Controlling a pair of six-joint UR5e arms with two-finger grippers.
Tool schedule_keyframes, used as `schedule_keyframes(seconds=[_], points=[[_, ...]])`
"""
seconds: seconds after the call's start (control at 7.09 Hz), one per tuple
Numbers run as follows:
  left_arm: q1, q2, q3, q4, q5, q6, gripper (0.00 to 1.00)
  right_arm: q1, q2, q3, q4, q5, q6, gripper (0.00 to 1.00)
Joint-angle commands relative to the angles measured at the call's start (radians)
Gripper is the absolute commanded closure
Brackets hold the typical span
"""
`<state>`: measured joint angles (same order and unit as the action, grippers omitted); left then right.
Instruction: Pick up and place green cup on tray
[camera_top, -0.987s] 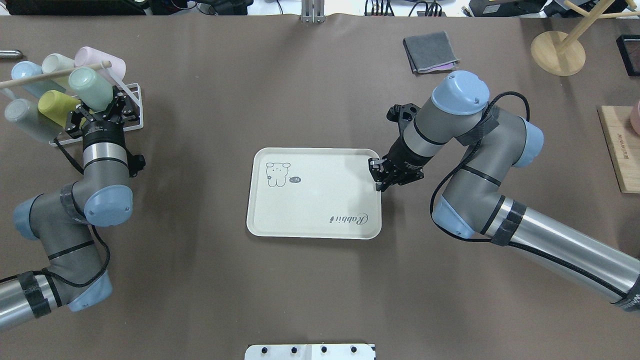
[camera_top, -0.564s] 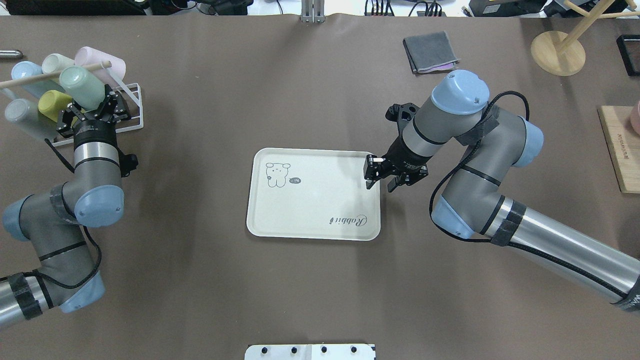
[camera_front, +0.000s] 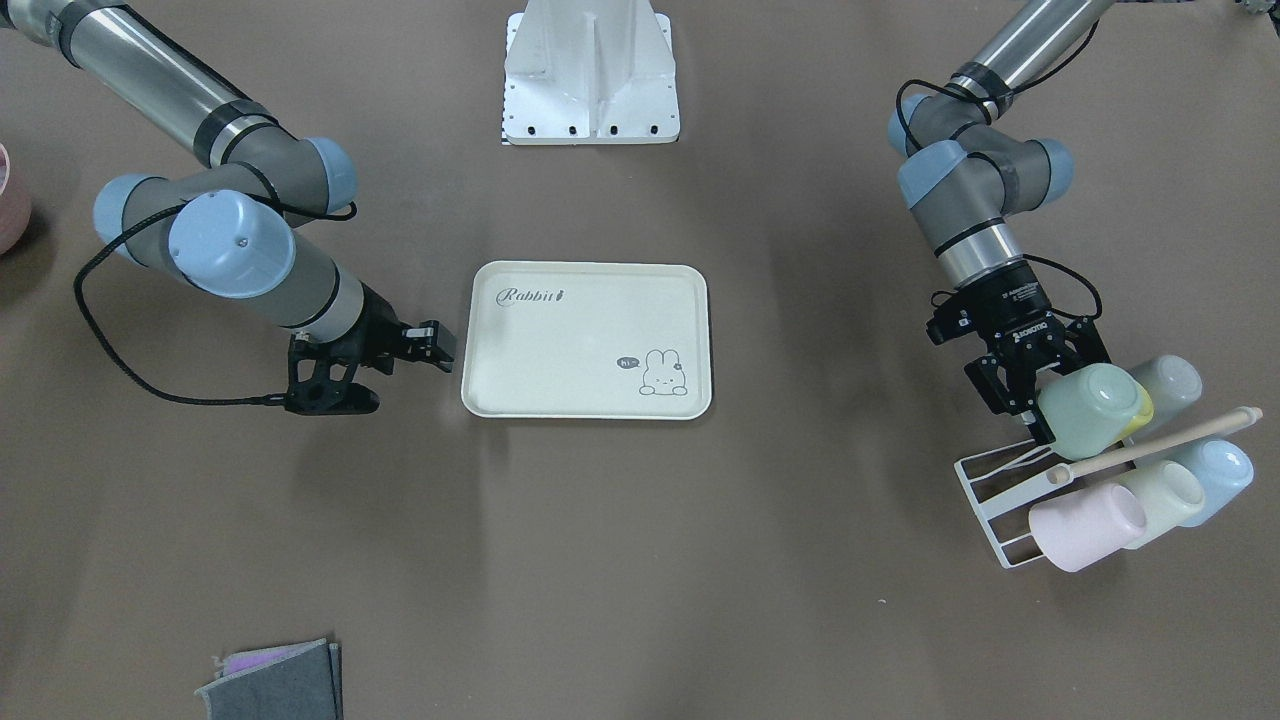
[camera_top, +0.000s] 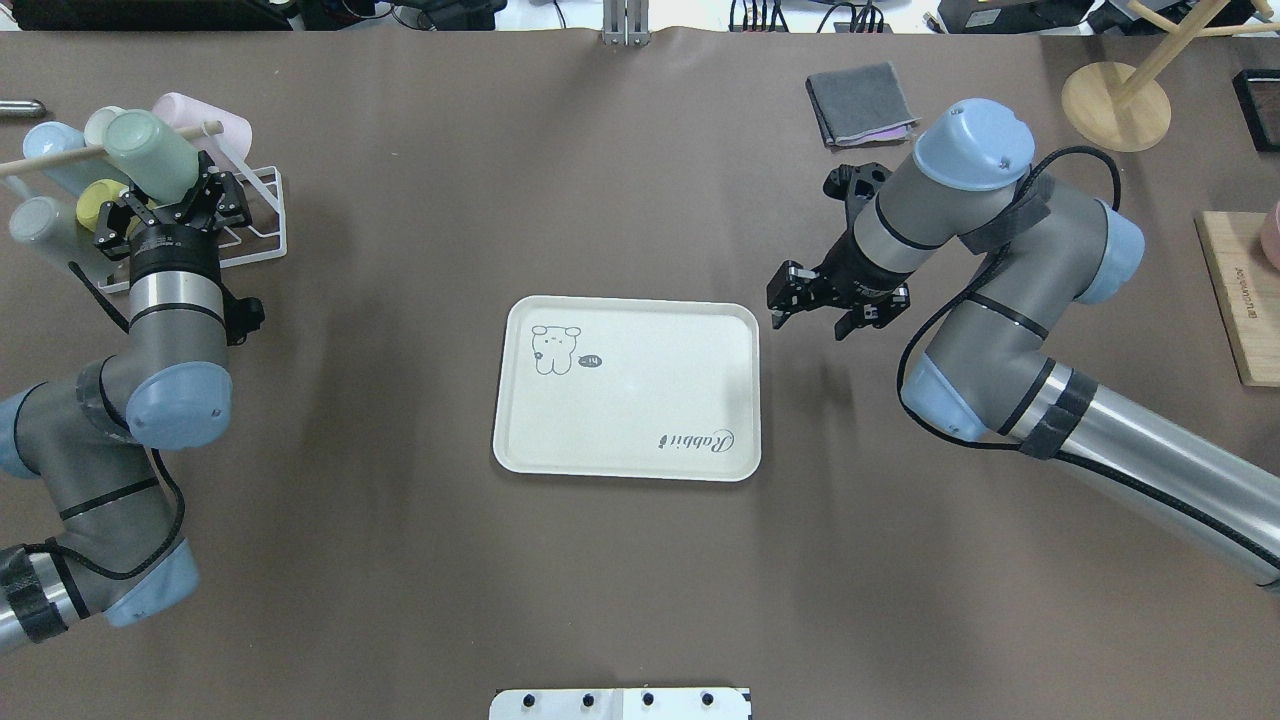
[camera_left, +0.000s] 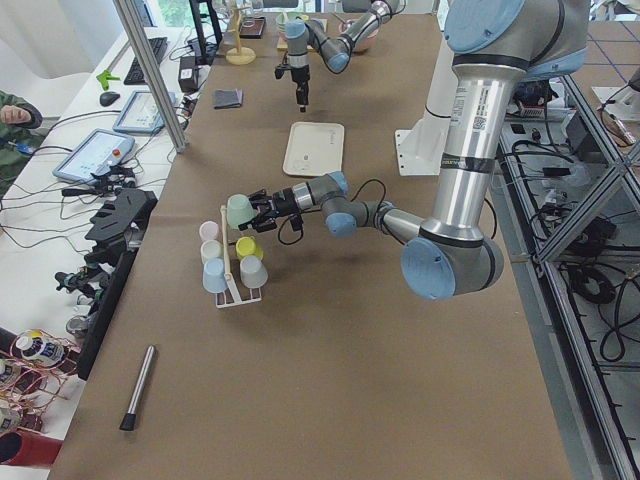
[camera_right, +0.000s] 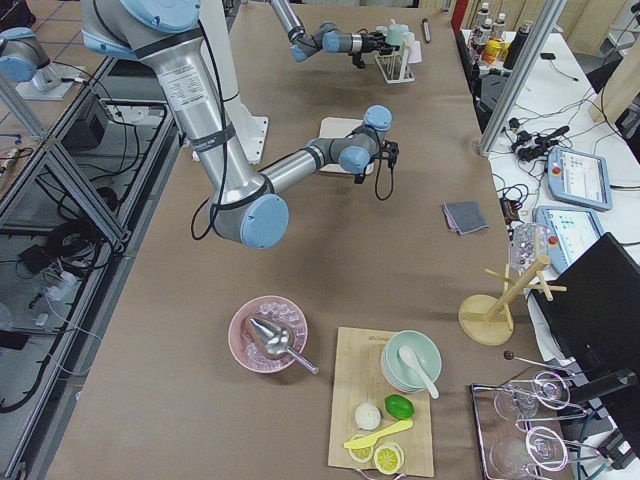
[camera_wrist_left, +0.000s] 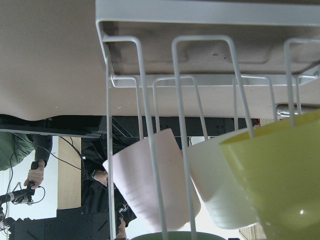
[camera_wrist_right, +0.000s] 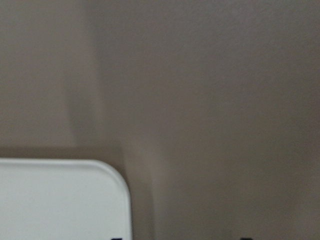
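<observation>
Our left pincer (camera_top: 175, 195) is clamped on the green cup (camera_top: 148, 158), held upside down over the wire rack (camera_top: 262, 205) at the bench's far left. We should lift it clear of the wooden rod (camera_top: 55, 160), then carry it right to the tray (camera_top: 625, 400) and set it upright. The right pincer (camera_top: 810, 316) hangs apart beside the tray.

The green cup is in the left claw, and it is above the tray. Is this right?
Not quite. The green cup is in the left claw, but it is at the rack on the table's left side, not above the tray. The overhead view shows this.
</observation>
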<state>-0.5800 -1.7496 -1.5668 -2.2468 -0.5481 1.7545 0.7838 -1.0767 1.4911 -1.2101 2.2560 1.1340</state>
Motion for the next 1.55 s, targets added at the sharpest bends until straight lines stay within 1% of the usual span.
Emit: schedule_keyframes(seconds=[0.0, 0.14, 0.28, 0.42, 0.56, 0.7, 0.85, 0.99, 1.13, 1.27, 1.41], points=[[-0.009, 0.013, -0.054, 0.001, -0.001, 0.023, 0.32, 0.124, -0.023, 0.055, -0.179, 0.002, -0.161, 0.15], [-0.012, 0.013, -0.083, 0.001, -0.003, 0.023, 0.32, 0.167, -0.038, 0.142, -0.359, -0.015, -0.245, 0.00], [-0.020, 0.012, -0.094, 0.003, -0.009, 0.025, 0.29, 0.230, -0.060, 0.208, -0.500, -0.030, -0.384, 0.00], [-0.021, 0.010, -0.117, 0.001, -0.012, 0.092, 0.28, 0.282, -0.092, 0.275, -0.593, -0.024, -0.484, 0.00], [-0.021, -0.001, -0.145, 0.001, -0.013, 0.132, 0.28, 0.355, -0.197, 0.320, -0.594, -0.016, -0.573, 0.00], [-0.021, -0.025, -0.153, 0.001, -0.015, 0.125, 0.28, 0.436, -0.254, 0.325, -0.606, -0.003, -0.667, 0.00], [-0.021, -0.034, -0.162, -0.008, -0.041, 0.078, 0.28, 0.518, -0.329, 0.331, -0.605, 0.041, -0.776, 0.00], [-0.021, -0.031, -0.185, -0.037, -0.068, 0.027, 0.35, 0.591, -0.417, 0.352, -0.600, 0.081, -0.892, 0.00], [-0.021, -0.033, -0.199, -0.054, -0.079, -0.030, 0.36, 0.641, -0.469, 0.351, -0.603, 0.080, -1.009, 0.00], [-0.021, -0.033, -0.231, -0.077, -0.090, -0.099, 0.38, 0.672, -0.483, 0.338, -0.606, 0.062, -1.090, 0.00], [-0.020, -0.037, -0.251, -0.135, -0.120, -0.115, 0.42, 0.721, -0.492, 0.327, -0.606, 0.056, -1.152, 0.00]])
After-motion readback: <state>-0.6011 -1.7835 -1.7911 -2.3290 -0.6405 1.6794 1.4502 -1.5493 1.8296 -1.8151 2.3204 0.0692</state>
